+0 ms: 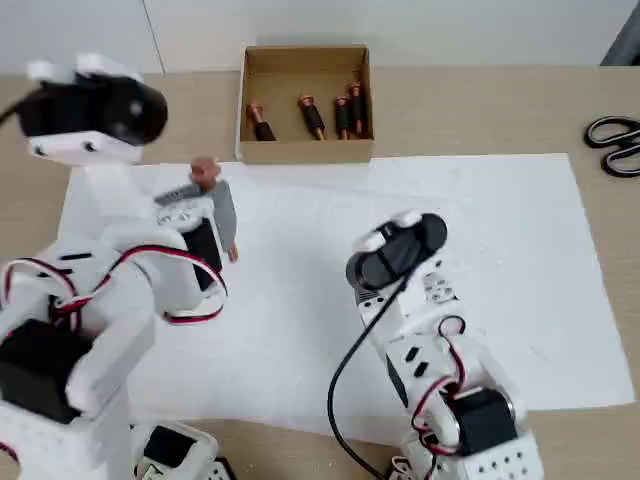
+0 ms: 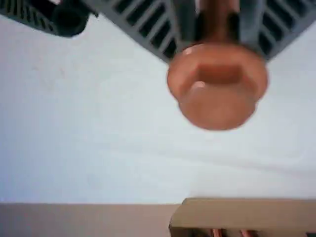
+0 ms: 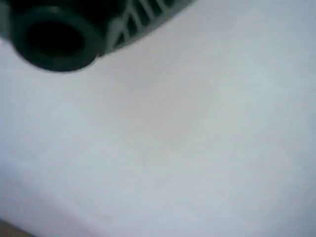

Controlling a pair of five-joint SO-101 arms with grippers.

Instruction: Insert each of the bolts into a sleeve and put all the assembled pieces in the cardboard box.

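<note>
- The left gripper (image 1: 207,192) is seen pinched on a copper-coloured bolt (image 2: 217,86), which is held by its shank between the two grey ribbed fingers (image 2: 148,22).
- The bolt's broad round head is left sticking out just past the fingertips, on the side facing the cardboard box (image 1: 305,150).
- Whether a sleeve is fitted over the shank cannot be told, since that part is hidden inside the grip.
- The gripper and bolt are held above a white paper sheet (image 1: 500,260) spread on the table (image 1: 480,110).
- The box is found a little ahead of the left gripper and off to one side, just beyond the sheet's edge; it is not touched by the bolt.
- Four assembled pieces (image 1: 311,116), dark with copper heads, are laid inside the box, side by side.
- The right gripper (image 1: 400,245) is positioned low over the middle of the sheet, well apart from the box and the bolt.
- Its fingers are covered by its own wrist, so whether they are spread or pressed together cannot be told.
- A pair of scissors (image 1: 615,145) is laid on the table, far out beyond the right gripper.
</note>
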